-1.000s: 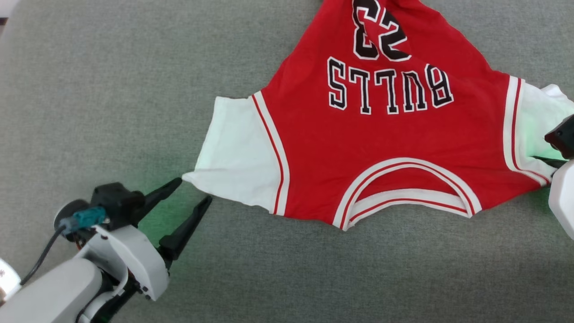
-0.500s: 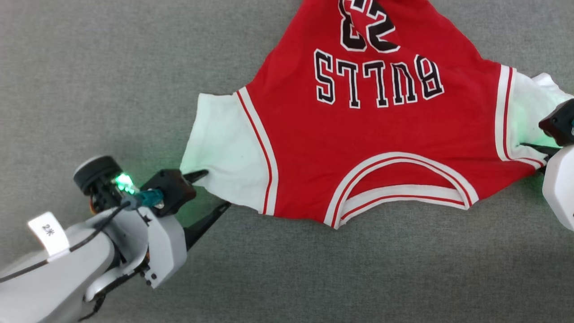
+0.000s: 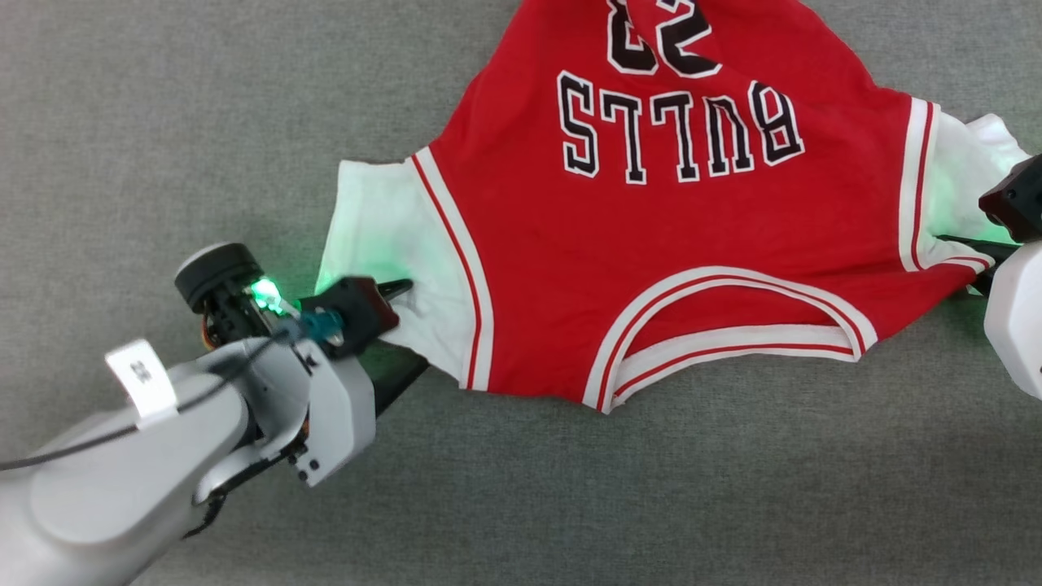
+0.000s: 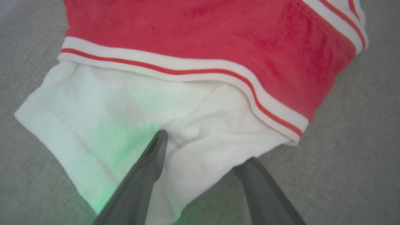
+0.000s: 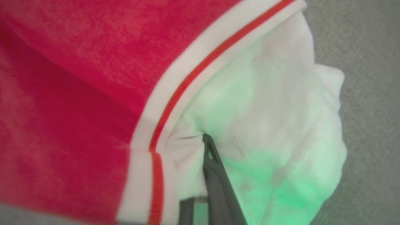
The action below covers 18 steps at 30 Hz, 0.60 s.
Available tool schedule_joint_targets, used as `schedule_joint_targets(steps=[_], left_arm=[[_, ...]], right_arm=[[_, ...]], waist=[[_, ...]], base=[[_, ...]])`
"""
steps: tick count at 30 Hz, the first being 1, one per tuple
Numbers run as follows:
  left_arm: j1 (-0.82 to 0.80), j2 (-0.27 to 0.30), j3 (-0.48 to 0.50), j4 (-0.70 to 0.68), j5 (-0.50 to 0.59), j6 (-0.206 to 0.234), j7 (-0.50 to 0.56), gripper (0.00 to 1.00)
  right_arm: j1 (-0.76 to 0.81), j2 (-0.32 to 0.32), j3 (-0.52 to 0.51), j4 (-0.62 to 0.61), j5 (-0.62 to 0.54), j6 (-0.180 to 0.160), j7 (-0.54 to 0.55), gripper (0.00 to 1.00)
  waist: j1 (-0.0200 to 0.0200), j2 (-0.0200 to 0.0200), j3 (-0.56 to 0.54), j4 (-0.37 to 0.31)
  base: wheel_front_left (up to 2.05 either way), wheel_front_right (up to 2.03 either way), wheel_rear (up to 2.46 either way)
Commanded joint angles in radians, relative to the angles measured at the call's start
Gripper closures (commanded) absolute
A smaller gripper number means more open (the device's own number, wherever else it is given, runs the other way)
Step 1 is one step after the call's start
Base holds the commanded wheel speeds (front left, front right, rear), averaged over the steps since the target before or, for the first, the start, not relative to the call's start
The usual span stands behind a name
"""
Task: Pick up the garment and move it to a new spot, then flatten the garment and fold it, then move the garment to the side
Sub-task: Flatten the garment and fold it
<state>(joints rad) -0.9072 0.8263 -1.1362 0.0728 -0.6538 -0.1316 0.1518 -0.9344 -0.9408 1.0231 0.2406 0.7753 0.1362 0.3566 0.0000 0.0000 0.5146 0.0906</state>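
The jersey lies spread on the grey surface, its print upside down in the head view. The left gripper gapes wide astride the left sleeve, one finger on top, one at its edge. The right gripper is clamped on the right sleeve.

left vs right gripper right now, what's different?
Left gripper is open, one finger on top of the left sleeve, the other at its edge; right gripper is shut on the right sleeve. Left sleeve lies nearly flat; right sleeve puckers at the pinch. Both are at white sleeves of the jersey, lit green.
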Motion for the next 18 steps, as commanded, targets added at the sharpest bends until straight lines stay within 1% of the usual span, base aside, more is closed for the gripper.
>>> schedule_joint_targets(steps=[1, 2, 6, 9, 11, 14, 18], left_arm=[[0.01, -0.02, -0.012, 0.033, -0.031, 0.004, -0.001, 0.53], [0.014, -0.029, -0.008, 0.042, -0.059, 0.004, -0.013, 1.0], [0.017, -0.026, -0.004, 0.064, -0.122, 0.003, -0.05, 1.0], [0.027, -0.02, 0.015, 0.073, -0.167, 0.002, -0.089, 1.0], [0.033, -0.019, 0.049, 0.073, -0.21, 0.003, -0.13, 1.0], [0.048, -0.017, 0.107, 0.069, -0.277, 0.02, -0.193, 1.0], [0.049, -0.026, 0.208, 0.063, -0.4, 0.042, -0.262, 1.0]], right_arm=[[0.038, 0.048, 0.055, 0.054, 0.001, -0.01, 0.016, 1.0], [0.038, 0.052, 0.057, 0.055, 0.002, -0.01, 0.012, 1.0], [0.039, 0.062, 0.06, 0.056, 0.023, -0.01, -0.017, 1.0], [0.038, 0.064, 0.025, 0.056, 0.06, -0.01, -0.052, 1.0], [0.036, 0.067, -0.013, 0.052, 0.09, -0.009, -0.085, 1.0], [0.034, 0.061, -0.081, 0.037, 0.147, -0.006, -0.134, 1.0], [0.018, 0.056, -0.169, 0.014, 0.209, -0.006, -0.183, 1.0]], waist=[[0.0, 0.0, 0.002, -0.004], [0.0, 0.0, 0.002, -0.006], [0.0, 0.0, -0.014, -0.015], [0.0, 0.0, -0.036, -0.02], [0.0, 0.0, -0.054, -0.024], [0.0, 0.0, -0.081, -0.028], [0.0, 0.0, -0.107, -0.03]], base=[[0.0, 0.0, 0.0], [0.0, 0.0, 0.0], [0.0, 0.0, 0.0], [0.0, 0.0, 0.0], [0.0, 0.0, 0.0], [0.0, 0.0, 0.0], [0.0, 0.0, 0.0]])
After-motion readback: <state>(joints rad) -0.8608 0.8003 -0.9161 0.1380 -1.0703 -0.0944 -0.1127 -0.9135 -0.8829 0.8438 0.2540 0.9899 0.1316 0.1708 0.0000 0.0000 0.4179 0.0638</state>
